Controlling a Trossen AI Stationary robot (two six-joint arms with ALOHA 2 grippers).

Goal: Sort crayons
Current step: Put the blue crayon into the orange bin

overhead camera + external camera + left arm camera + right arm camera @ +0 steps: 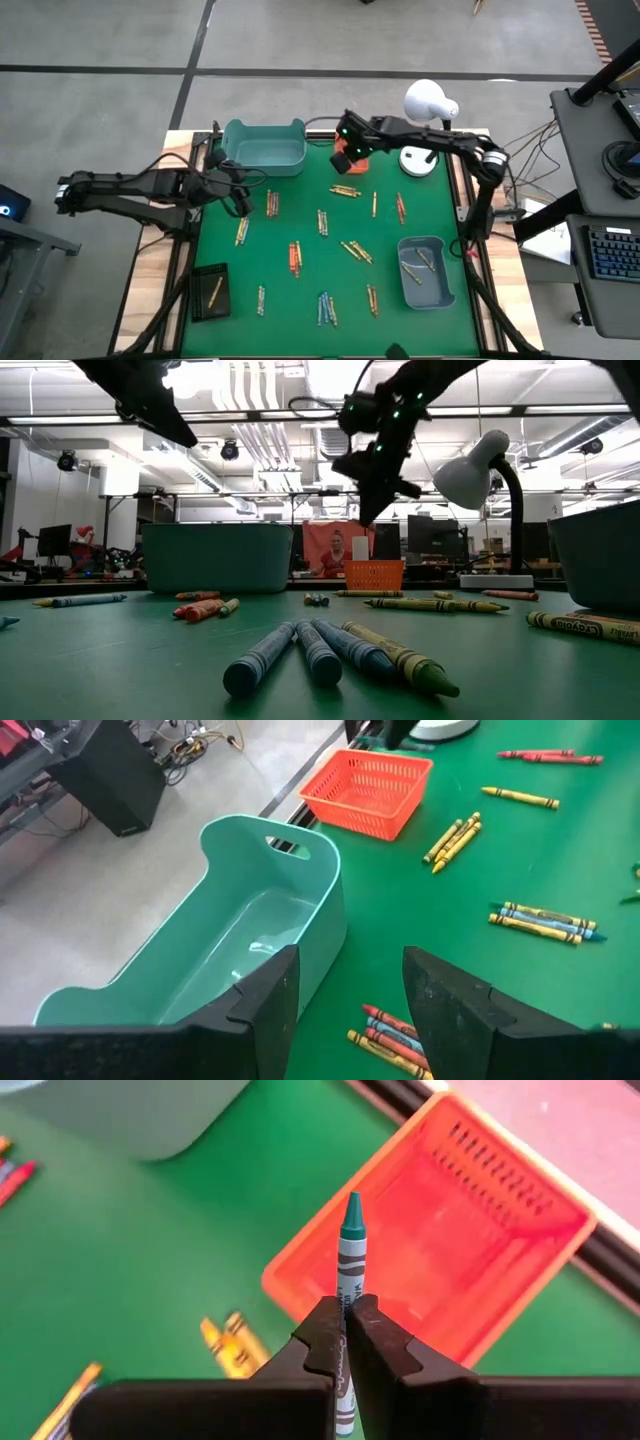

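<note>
The green crayon (350, 1270), judged light, stiff and snappable, was pinched at mid-shaft by the right gripper (346, 1320) over the orange basket (500, 1230), while the left gripper (345, 1000) was held spread.

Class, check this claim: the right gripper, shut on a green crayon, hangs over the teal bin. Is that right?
Not quite. The right gripper is shut on a green crayon, but it hangs over the orange basket, not the teal bin. The right wrist view shows this.
</note>
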